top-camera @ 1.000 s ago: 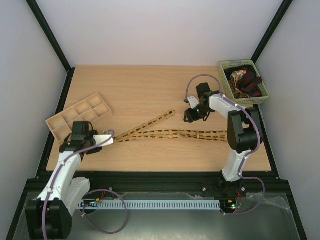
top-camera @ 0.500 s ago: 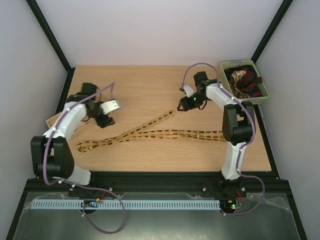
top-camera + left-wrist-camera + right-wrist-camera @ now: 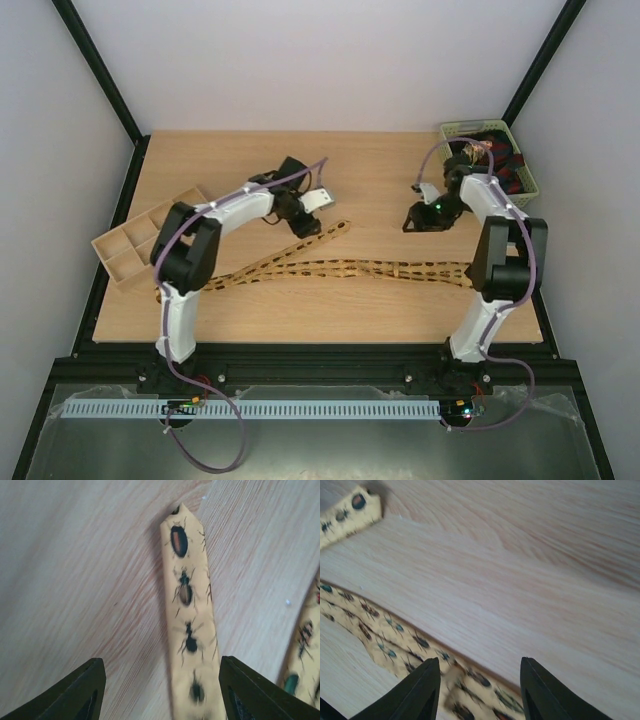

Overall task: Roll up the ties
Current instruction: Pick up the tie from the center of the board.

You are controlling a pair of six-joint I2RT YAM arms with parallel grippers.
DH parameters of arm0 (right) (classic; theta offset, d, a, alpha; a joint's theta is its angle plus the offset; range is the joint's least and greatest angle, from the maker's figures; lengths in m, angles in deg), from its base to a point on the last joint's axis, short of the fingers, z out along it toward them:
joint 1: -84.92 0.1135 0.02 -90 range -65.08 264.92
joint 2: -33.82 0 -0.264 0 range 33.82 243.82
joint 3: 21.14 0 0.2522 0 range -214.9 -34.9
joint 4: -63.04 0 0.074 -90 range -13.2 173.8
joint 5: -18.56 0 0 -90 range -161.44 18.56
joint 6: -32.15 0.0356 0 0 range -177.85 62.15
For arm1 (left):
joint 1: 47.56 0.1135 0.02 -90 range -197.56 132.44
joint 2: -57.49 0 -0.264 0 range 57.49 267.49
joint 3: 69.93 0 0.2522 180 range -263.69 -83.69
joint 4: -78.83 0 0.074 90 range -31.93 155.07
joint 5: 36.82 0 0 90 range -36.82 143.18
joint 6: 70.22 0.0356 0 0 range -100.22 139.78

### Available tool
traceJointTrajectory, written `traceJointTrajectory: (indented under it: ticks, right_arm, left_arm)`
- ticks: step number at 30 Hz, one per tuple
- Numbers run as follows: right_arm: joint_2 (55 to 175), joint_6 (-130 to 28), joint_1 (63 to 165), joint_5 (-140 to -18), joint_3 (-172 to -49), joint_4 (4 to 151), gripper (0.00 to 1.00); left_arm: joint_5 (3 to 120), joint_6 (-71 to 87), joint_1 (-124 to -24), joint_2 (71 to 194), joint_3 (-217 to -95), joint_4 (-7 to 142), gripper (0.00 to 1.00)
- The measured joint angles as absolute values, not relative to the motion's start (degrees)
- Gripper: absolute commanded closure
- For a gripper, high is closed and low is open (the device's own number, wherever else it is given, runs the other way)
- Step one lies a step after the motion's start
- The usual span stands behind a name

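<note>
A tan-yellow tie (image 3: 330,266) with dark insect spots lies folded across the table, its narrow end (image 3: 335,230) pointing up right. My left gripper (image 3: 303,222) hangs open just above that narrow end; in the left wrist view the tie's tip (image 3: 187,580) lies between the spread fingers (image 3: 85,690). My right gripper (image 3: 418,222) is open and empty above bare wood, a little above the tie's wide part (image 3: 395,630). More ties, dark red and black, fill the green basket (image 3: 521,152).
A tan divided tray (image 3: 140,235) sits at the table's left edge. The green basket stands at the back right corner. Purple cables loop off both arms.
My left arm has swung from the near left, past the tray, to the tie's narrow end. My right gripper has moved right, toward the basket. The tie's left end has stayed where it was.
</note>
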State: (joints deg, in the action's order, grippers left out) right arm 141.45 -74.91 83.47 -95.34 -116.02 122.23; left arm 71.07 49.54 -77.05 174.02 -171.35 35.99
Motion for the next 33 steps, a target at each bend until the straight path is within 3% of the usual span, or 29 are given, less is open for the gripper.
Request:
traceJointTrajectory:
  ticks: [8, 14, 19, 24, 29, 33]
  right_arm:
    - [132.25, -80.63, 81.68, -90.46, -107.76, 127.0, 0.66]
    - [131.24, -81.36, 81.92, -87.47, -102.95, 128.16, 0.74]
    - [131.31, -80.31, 81.94, -87.01, -101.86, 127.85, 0.76]
    - [132.45, -79.28, 82.18, -87.66, -101.75, 126.74, 0.77]
    - [133.56, -78.8, 83.21, -88.34, -101.58, 125.88, 0.77]
    - [133.56, -78.8, 83.84, -88.95, -101.44, 125.84, 0.78]
  left_arm:
    - [65.12, 46.78, -81.69, 181.6, -172.99, 39.13, 0.45]
    - [62.54, 47.24, -83.04, 181.88, -172.12, 42.02, 0.79]
    - [62.63, 48.01, -83.94, 181.21, -170.39, 43.88, 0.96]
    - [63.59, 49.29, -83.72, 176.66, -162.94, 46.87, 0.98]
    - [64.31, 51.37, -81.45, 162.83, -145.3, 47.33, 0.98]
    - [64.9, 51.98, -79.63, 153.65, -141.63, 46.39, 0.98]
